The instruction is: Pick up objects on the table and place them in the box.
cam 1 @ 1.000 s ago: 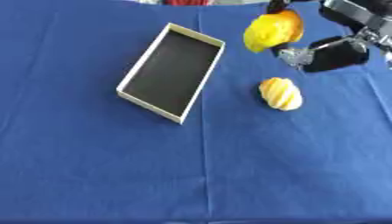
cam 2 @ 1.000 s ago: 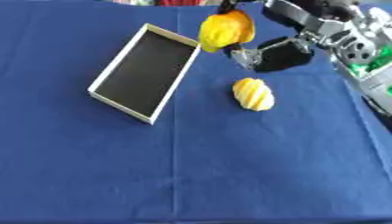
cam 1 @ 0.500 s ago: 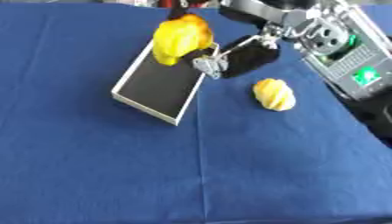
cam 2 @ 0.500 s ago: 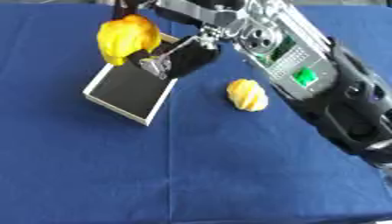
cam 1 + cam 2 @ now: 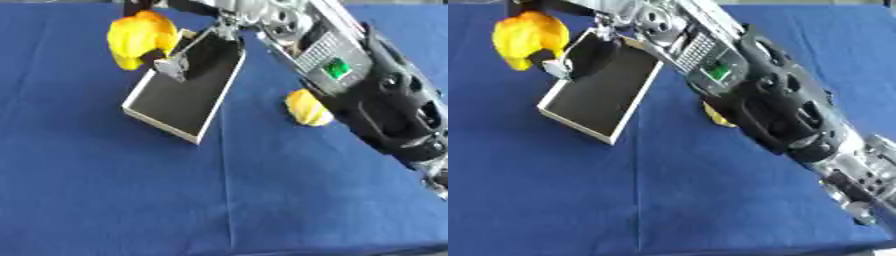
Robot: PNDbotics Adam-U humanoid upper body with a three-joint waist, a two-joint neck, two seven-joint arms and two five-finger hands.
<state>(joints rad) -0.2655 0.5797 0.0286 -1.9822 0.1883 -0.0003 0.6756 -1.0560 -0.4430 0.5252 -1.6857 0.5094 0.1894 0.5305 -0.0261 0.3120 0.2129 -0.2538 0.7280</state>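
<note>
A: What are the fingers (image 5: pixel 171 64) doing?

B: The right hand (image 5: pixel 179 56) has its dark fingers curled round a lumpy yellow fruit-shaped object (image 5: pixel 138 38). One finger shows at the fruit's lower right side, and another dark part shows above it at the picture's top edge.

A: And where is that fruit relative to the fingers?

B: Just to their left, touching them, held up off the blue cloth-covered worktop (image 5: pixel 105 190). It hangs to the left of the far part of the shallow rectangular box with pale walls and a black bottom (image 5: pixel 175 102).

A: So the box sits under the fingers?

B: Below and a little to their right. It lies askew on the cloth, its long sides running from the near left towards the far right. I cannot see anything lying inside it.

A: Anything else nearby?

B: A second yellow ridged fruit-like object (image 5: pixel 307 107) lies on the cloth to the right of the fingers and nearer to the camera, well apart from the box. The robot's black and silver right forearm (image 5: pixel 763 100) crosses just over it, so in the right eye view only a sliver shows.

A: The left hand?

B: It shows in neither view.
</note>
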